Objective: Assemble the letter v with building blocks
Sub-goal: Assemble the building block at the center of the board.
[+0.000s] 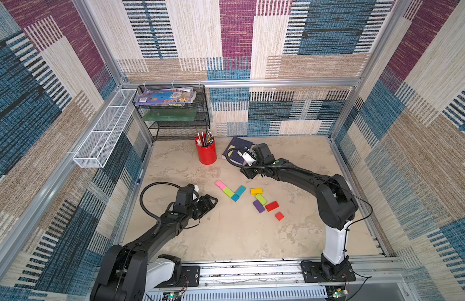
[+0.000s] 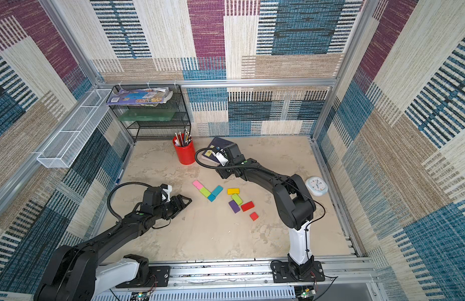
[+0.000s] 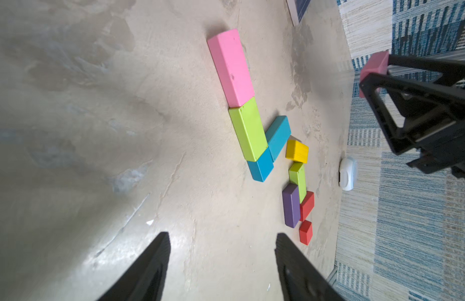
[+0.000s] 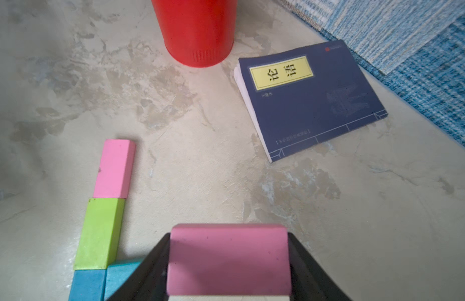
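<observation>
gripping a pink block [image 4: 228, 258] by its two ends, the right gripper [image 3: 373, 71] is pictured clenched on it and held off the table [image 1: 200, 242], just above centre in both top views and just below the navy book [image 1: 238, 144]. the left gripper [image 3: 222, 250] is shown low at left of centre, its jaws released with nothing between them and its tips turned towards the centre of the table.

at the centre of the frame in both top views an unfinished v is laid flat. a second pink block [image 1: 220, 184] and a lime green block [image 1: 228, 192] are set end to end, touching, in a line slanting down to the right. a small teal square [image 1: 235, 198] is butted against the lime green block's lower end, and a longer teal block [image 1: 241, 190] is angled up to the right from that square, touching it.

just right of the figure five loose pieces are grouped: a yellow block [image 1: 256, 191] uppermost, a second lime green block [image 1: 261, 199] just below it, a purple block [image 1: 258, 206] and a red block [image 1: 272, 206] lower still, packed close, and a small red square [image 1: 279, 216] set slightly apart at the lower right.

a red pencil cup [image 1: 206, 153] is seen left of the book, a black mesh shelf [image 1: 174, 122] at the table's upper left corner, and, in a top view, a white clock [image 2: 316, 185] at right beside the right arm [image 2: 294, 203].
</observation>
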